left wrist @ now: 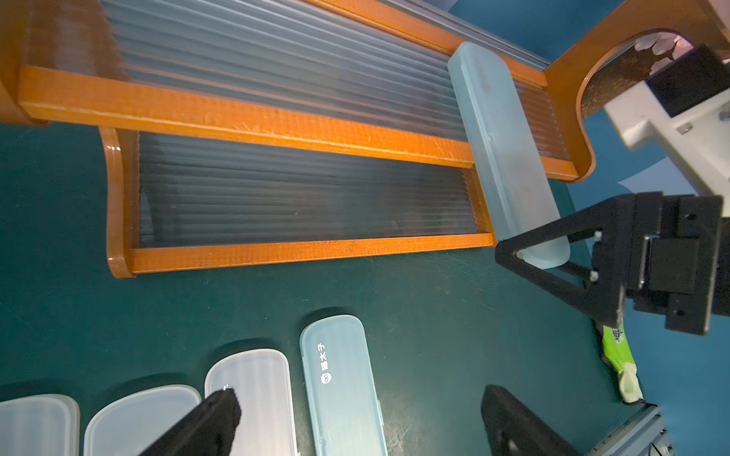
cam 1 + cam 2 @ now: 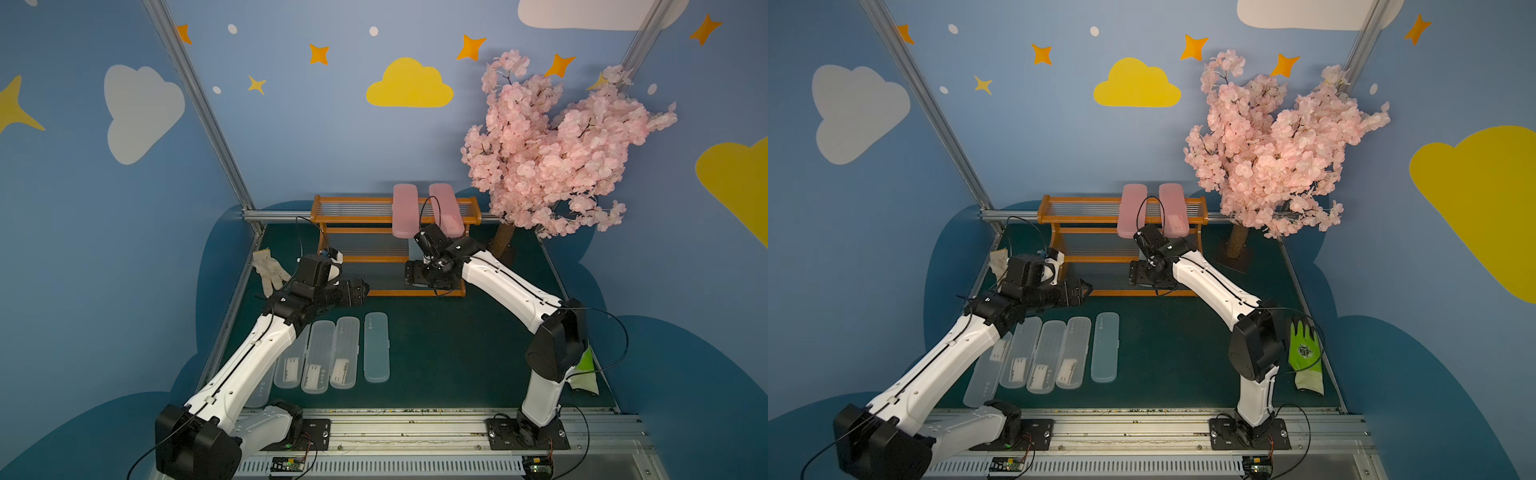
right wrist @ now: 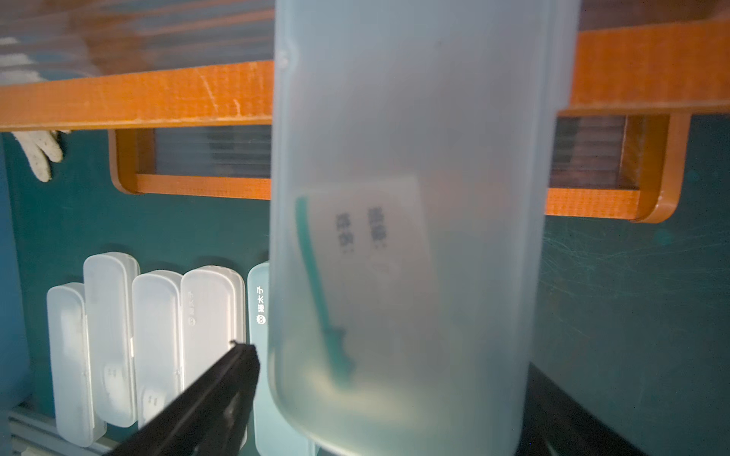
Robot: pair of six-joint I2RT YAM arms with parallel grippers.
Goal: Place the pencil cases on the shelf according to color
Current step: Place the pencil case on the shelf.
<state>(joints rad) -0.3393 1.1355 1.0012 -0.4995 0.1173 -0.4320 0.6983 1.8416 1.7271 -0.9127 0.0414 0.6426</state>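
A pale blue pencil case (image 1: 497, 138) lies across the lower tiers of the shelf (image 1: 253, 122). The right pincer (image 3: 391, 359) is spread around its end; the left pincer (image 1: 359, 395) gapes empty

Blue walls (image 2: 311, 137) w/ a yellow cloud (image 2: 409, 85), a white cloud (image 2: 139, 112) & orange stars (image 2: 319, 54). Pink flower tree (image 2: 552, 153) in back right corner. Dark green floor mat (image 2: 457, 353). Metal pole (image 2: 201, 104) at left. Dim light.

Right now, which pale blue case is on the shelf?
The blue case at the right gripper, lying across the shelf's right end. The other blue case lies flat on the mat beside the clear cases.
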